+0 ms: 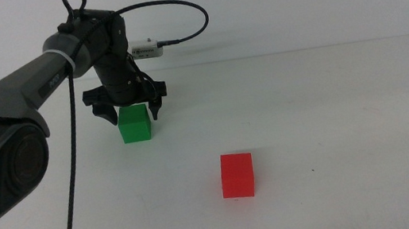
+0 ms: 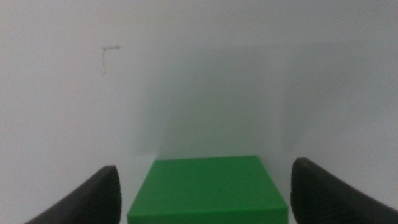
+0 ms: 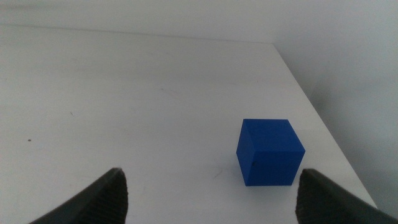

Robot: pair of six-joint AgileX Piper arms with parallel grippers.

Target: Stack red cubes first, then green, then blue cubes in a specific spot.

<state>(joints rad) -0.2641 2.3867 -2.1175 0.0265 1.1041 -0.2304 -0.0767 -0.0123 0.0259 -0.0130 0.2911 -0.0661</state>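
Hovering spread wide over the green cube [image 1: 134, 123] left of the table's [image 1: 330, 97] centre, the left gripper [image 1: 124, 103] risks nudging it askew if one jaw lands on its top edge. The red cube [image 1: 237, 176] waits mid-table, well apart. The right gripper [image 3: 211, 199], also released, faces the blue cube [image 3: 270, 152] near the right edge.

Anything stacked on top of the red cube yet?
No. The red cube stands alone on the white table, its top face bare. The green cube sits apart, between the open jaws of the left end effector. What lies under the red cube is the table top.
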